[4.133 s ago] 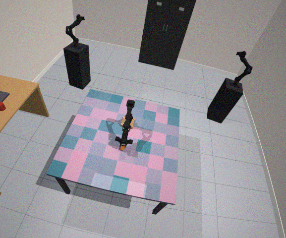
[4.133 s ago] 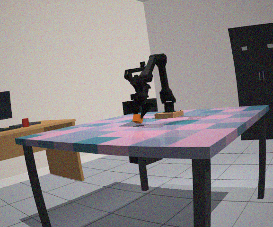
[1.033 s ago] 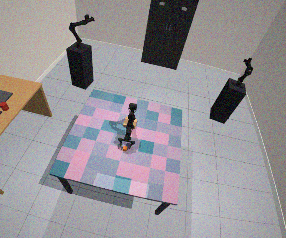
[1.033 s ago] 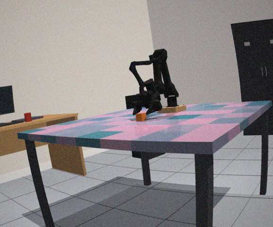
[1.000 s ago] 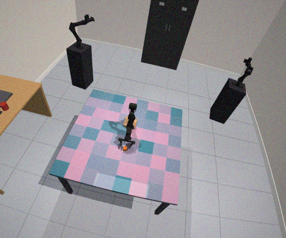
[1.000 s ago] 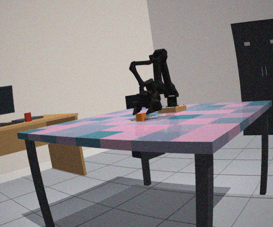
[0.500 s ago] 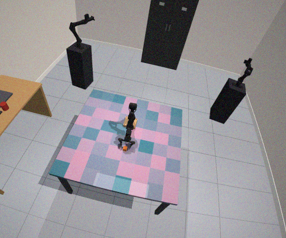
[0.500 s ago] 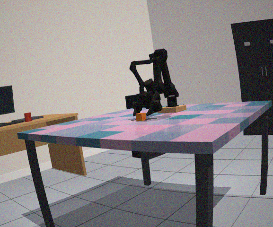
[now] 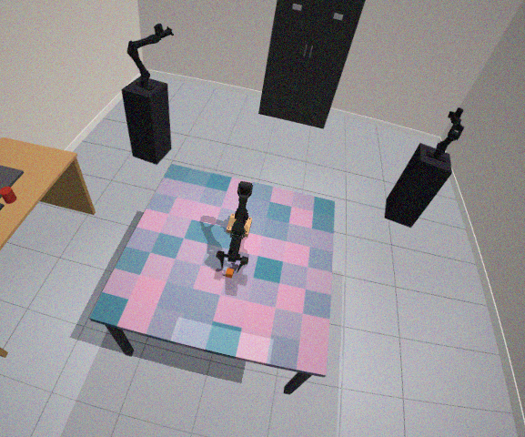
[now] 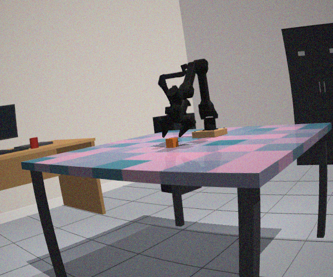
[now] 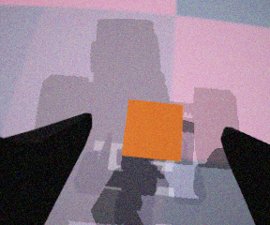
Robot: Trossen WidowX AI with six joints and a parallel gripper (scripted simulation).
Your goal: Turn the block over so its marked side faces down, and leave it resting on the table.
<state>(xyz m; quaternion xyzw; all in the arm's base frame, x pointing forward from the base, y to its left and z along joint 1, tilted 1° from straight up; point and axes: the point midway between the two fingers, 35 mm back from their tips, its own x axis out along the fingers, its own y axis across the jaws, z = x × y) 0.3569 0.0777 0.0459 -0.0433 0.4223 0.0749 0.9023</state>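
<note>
The orange block [image 9: 229, 273] [image 10: 170, 143] [image 11: 153, 136] rests flat on the patchwork-coloured table [image 9: 299, 348] [image 10: 235, 161]. In the wrist view its plain orange top face fills the middle; no mark shows on the faces in view, so the marked side is hidden. My gripper [image 9: 229, 269] [image 10: 172, 136] [image 11: 157, 127] is open and empty. It points down above the block, with one fingertip out to each side and a gap between each finger and the block. In the exterior view the fingertips are a little higher than the block's top.
The arm's wooden base [image 10: 209, 133] stands on the table behind the block. A separate wooden desk [image 9: 41, 164] [image 10: 79, 143] holds a red cup [image 9: 7, 194] [image 10: 33, 142]. Two other arms stand on black pedestals off the table, and a black cabinet [image 9: 309, 66] [image 10: 318, 113] is at the wall.
</note>
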